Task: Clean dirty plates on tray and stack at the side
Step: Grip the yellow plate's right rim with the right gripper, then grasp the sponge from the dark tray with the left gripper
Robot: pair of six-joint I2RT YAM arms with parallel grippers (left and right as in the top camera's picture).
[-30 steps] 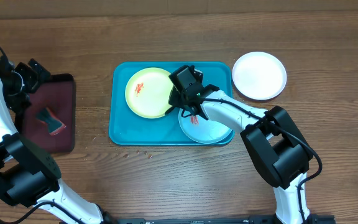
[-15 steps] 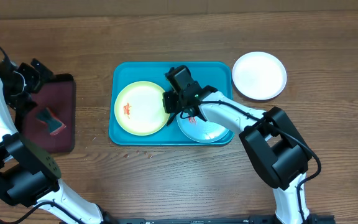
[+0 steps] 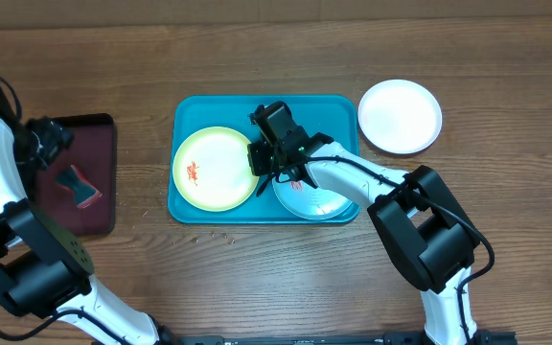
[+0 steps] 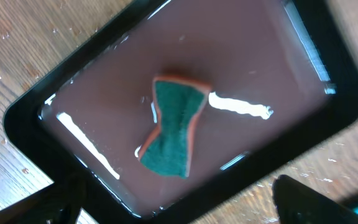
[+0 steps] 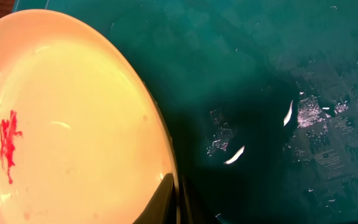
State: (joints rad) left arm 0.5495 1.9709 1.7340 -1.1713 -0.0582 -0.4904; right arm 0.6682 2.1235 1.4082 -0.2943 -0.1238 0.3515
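The turquoise tray (image 3: pixel 338 113) holds two plates. The pale yellow-green plate (image 3: pixel 213 168), with a red smear, lies at its left; it fills the left of the right wrist view (image 5: pixel 67 130). The mint-blue plate (image 3: pixel 316 199) lies at the tray's right, partly under the right arm. The white plate (image 3: pixel 401 116) rests on the table right of the tray. My right gripper (image 3: pixel 260 165) is shut on the yellow-green plate's right rim (image 5: pixel 174 199). My left gripper (image 4: pixel 173 208) is open above the maroon tray, its fingers wide apart.
A dark maroon, black-rimmed tray (image 3: pixel 92 206) sits at the left with a green and orange sponge (image 3: pixel 77 185) on it; both show in the left wrist view, sponge (image 4: pixel 173 127) in the tray's middle (image 4: pixel 260 81). Small crumbs lie in front of the turquoise tray.
My right gripper has dragged the yellow-green plate left and toward the tray's front-left corner. The left arm has shifted slightly left and toward the front over the maroon tray.
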